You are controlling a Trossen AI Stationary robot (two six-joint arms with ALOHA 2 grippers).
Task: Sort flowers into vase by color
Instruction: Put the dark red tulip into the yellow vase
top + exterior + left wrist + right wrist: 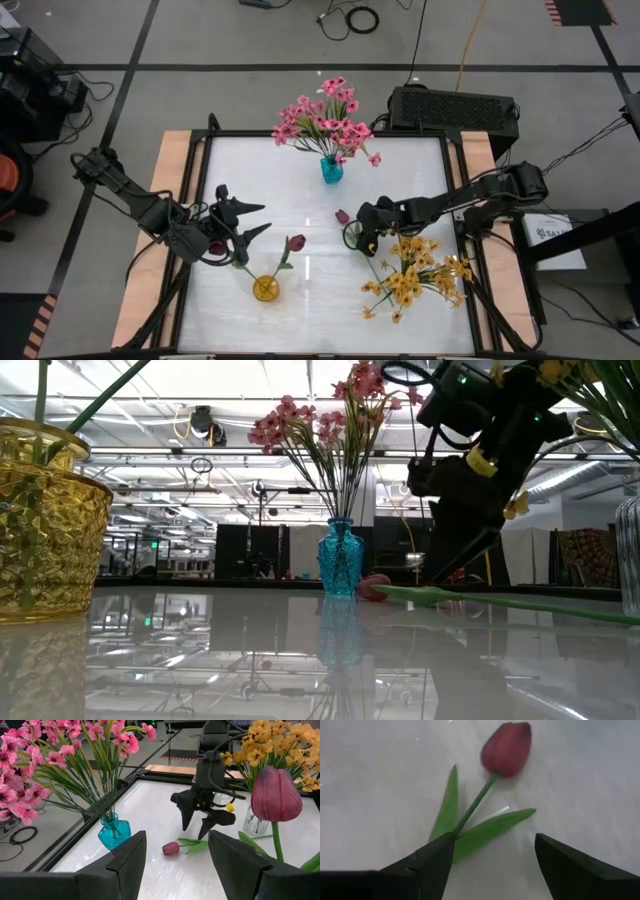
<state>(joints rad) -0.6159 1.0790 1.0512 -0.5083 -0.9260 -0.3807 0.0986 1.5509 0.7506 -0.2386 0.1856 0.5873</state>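
While the loose tulip [506, 749] lies on the table right of the yellow vase [265, 289], the right gripper [492, 855] hovers wide open over its stem, which runs bud-forward; the left gripper [175, 865] waits open, farther off.

High: straight down over tabletop [320, 215]. Low: level at surface. Wrists: close in; both catch lying tulip [506, 748].

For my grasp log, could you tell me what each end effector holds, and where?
Nothing is held. The right end effector hangs open over the lying tulip; the left end effector is open and empty.
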